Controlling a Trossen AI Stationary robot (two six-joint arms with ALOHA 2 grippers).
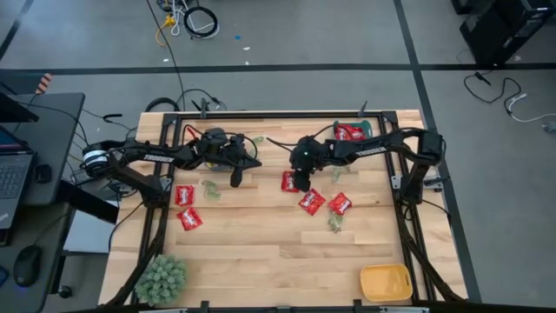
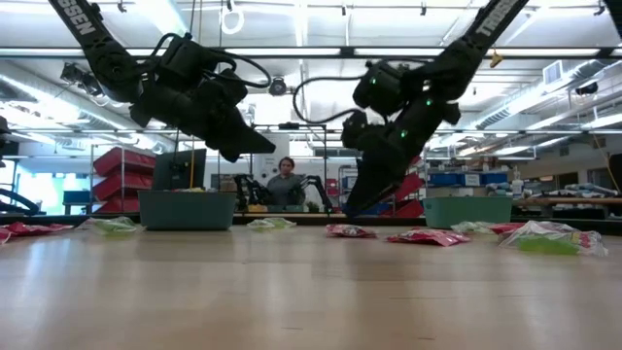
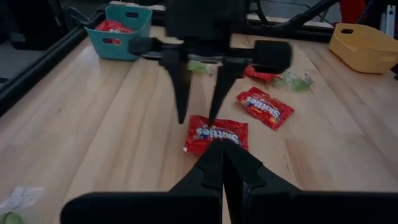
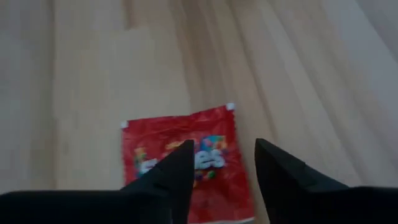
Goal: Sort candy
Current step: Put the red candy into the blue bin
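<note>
Here the right gripper (image 1: 297, 181) hangs over a shiny red flat candy packet (image 4: 186, 163) near the middle of the light wooden table (image 1: 261, 243), fingers spread apart and pointing down, one tip over the wrapper, nothing held. In the left wrist view those two fingers (image 3: 180, 87) stand just behind the same packet. The left gripper (image 1: 236, 178) sits just left of it above the table, fingers pressed together, empty. Two more red packets (image 1: 323, 203) lie right of the first, two others (image 1: 186, 207) at the left side. Small pale green wrapped candies (image 1: 211, 189) sit under the left arm, another (image 1: 334, 223) below the right packets. A teal plastic bin (image 3: 119, 31) at the back holds red packets. A yellow-orange bin (image 1: 385, 283) is at the front right corner, a fuzzy green ball plant (image 1: 161, 278) at the front left.
</note>
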